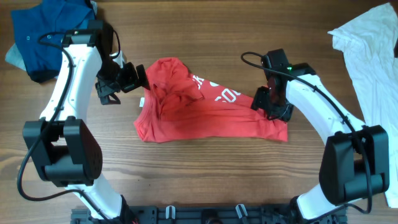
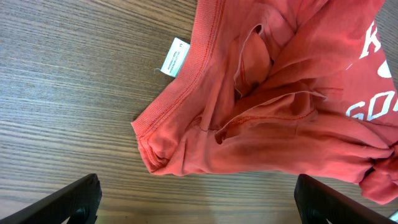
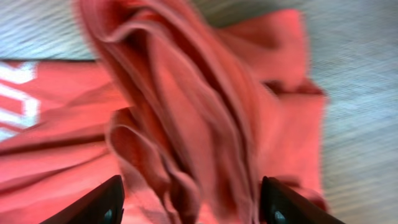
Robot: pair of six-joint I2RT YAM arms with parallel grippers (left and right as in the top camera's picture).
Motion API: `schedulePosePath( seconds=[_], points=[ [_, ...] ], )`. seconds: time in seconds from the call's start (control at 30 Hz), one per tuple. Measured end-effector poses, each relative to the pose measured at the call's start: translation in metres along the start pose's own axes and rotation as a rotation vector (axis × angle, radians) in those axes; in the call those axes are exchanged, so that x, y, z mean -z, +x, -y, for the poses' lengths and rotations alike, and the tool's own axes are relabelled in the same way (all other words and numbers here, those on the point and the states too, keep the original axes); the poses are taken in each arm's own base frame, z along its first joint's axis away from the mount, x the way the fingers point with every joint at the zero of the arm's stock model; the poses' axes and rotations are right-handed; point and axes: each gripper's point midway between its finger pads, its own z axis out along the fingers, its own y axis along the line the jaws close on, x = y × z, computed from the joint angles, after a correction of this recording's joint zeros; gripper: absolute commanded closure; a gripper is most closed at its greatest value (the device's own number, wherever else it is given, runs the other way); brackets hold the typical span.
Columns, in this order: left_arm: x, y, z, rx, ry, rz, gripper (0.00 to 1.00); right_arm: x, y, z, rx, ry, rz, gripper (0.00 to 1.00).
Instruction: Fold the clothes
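At the middle of the table (image 1: 205,180) lies the red T-shirt (image 1: 199,118), rumpled, with its collar toward the left edge. It looks light, limp and quick to bunch, so the firm seams are the best places to grip: the ribbed collar (image 2: 199,68) or the hem corners. The right gripper (image 3: 193,202) stands spread over a bunched ridge at the shirt's right end, pinching nothing. The left gripper (image 2: 196,202) hangs wide open near the neck label (image 2: 175,56).

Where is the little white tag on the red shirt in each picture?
Overhead: neck label at the left edge of the red T-shirt, centre-left.
Left wrist: neck label in the upper middle.
Right wrist: not in it.
Shared landmark: the white lettering, in all three views.
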Motion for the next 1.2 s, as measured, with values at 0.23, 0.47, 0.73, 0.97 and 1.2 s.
schedulePosePath(
  seconds=[0.23,0.47,0.73,0.97,1.2],
  points=[
    [0.0,0.0,0.0,0.0,0.0,0.0,0.0,0.034,0.01,-0.035,0.138,-0.194,-0.074,0.14],
    [0.0,0.001,0.0,0.001,-0.001,-0.004,0.0,0.064,-0.012,-0.011,0.084,-0.247,-0.009,0.23],
    [-0.012,0.008,-0.006,0.01,-0.012,-0.035,0.0,0.059,-0.026,0.026,0.043,-0.114,0.034,0.96],
    [-0.014,0.009,-0.007,0.011,-0.013,-0.039,0.0,0.02,-0.023,0.048,0.008,0.01,0.013,0.96],
    [-0.014,0.006,-0.006,0.008,-0.01,-0.03,0.0,-0.011,-0.007,0.048,-0.008,0.027,-0.08,0.95]
  ],
)
